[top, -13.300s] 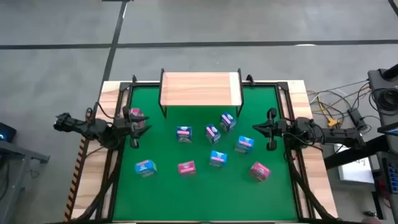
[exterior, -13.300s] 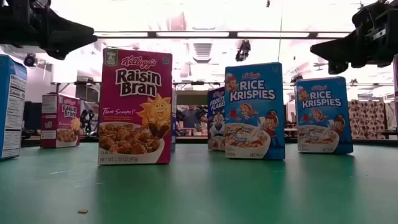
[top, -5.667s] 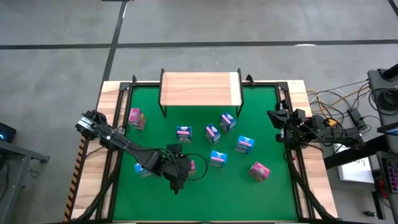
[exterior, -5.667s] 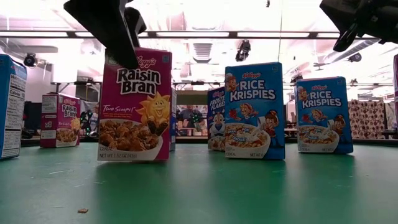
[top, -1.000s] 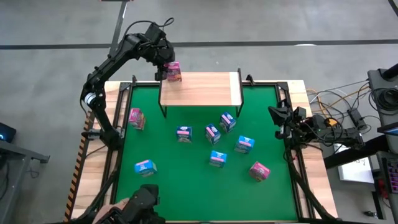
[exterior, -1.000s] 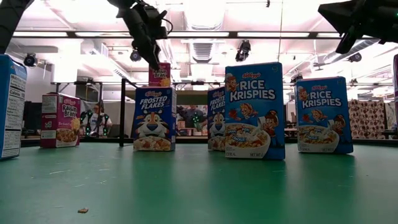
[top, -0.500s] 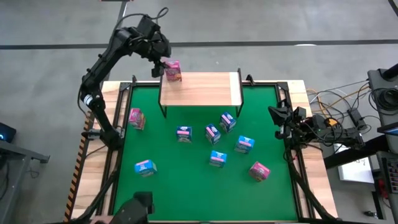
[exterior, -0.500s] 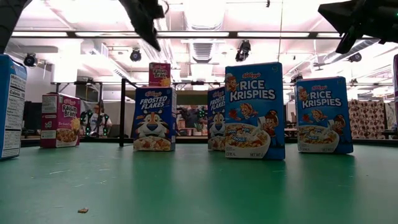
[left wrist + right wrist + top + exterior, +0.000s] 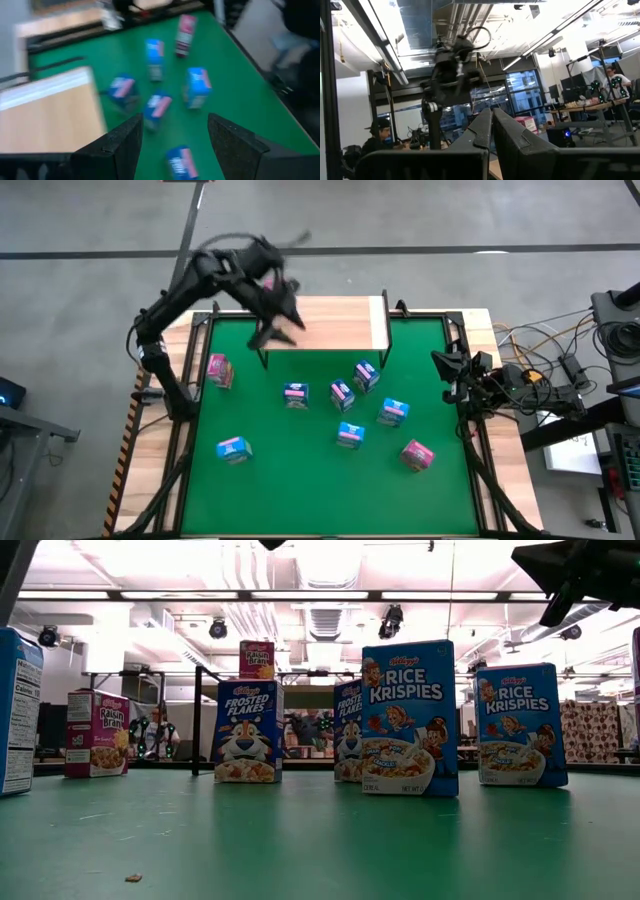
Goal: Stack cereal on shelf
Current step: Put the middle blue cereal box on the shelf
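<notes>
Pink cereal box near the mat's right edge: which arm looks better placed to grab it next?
Probably the right. The right hand waits at the mat's right edge, near that pink box; the left hand hangs over the shelf.

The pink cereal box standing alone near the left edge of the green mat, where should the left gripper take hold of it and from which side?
Grip the pink cereal box across its two broad faces near the top, coming straight down from above. It stands apart from the other boxes, so nothing crowds either face. The left gripper, open above the shelf, is the nearer one.
</notes>
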